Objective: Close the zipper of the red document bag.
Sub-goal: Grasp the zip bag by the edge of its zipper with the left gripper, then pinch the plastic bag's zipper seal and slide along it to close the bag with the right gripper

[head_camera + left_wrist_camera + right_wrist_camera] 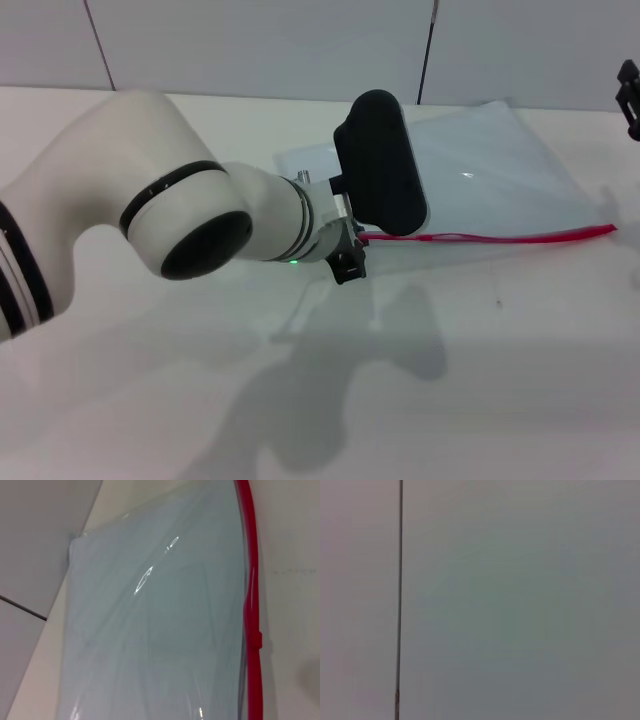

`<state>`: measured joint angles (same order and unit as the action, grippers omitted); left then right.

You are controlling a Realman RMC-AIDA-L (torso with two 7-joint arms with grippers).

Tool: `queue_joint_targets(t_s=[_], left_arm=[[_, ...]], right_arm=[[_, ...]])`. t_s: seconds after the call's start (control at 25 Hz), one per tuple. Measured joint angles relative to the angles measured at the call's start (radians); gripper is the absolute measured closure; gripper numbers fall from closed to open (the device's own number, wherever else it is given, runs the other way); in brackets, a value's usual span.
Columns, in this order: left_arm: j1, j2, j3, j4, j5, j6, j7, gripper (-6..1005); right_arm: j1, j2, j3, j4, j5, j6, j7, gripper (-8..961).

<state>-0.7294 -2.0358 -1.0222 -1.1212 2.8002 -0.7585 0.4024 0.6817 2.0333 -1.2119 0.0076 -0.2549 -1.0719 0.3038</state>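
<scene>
The red document bag [490, 175] lies on the white table at the back right, a translucent pale blue-grey pouch. Its zipper [490, 238] is a thin red strip along the near long edge. My left gripper [382, 165] is closing on the zipper's left end. The left wrist view looks down on the bag [160, 630] with the zipper [252, 595] running along one side and a small thicker red piece [256, 640] on it. My right gripper [628, 95] is parked at the far right edge, apart from the bag.
The white table [450, 380] stretches in front of the bag. A panelled wall [250, 40] rises behind the table. The right wrist view shows only a plain wall [520, 600] with a vertical seam.
</scene>
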Motion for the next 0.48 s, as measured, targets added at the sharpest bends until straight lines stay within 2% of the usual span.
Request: queue_joint_targets(t_s=[0.2, 0.32, 0.44, 0.48], left_arm=[[0.031, 0.003, -0.004, -0.029, 0.006, 0.038, -0.015, 945], [0.062, 0.006, -0.019, -0.075, 0.024, 0.047, -0.025, 945], [0.112, 0.006, -0.043, -0.14, 0.059, 0.06, -0.026, 944], [0.133, 0.006, -0.052, -0.168, 0.067, 0.076, -0.026, 944]], right_arm=[[0.0, 0.0, -0.004, 0.0, -0.033, -0.022, 0.019, 438], [0.002, -0.009, -0.005, -0.003, -0.094, -0.042, 0.106, 440], [-0.012, -0.02, -0.006, -0.06, -0.179, -0.065, 0.196, 439], [-0.042, -0.02, -0.006, -0.129, -0.239, -0.063, 0.249, 439]])
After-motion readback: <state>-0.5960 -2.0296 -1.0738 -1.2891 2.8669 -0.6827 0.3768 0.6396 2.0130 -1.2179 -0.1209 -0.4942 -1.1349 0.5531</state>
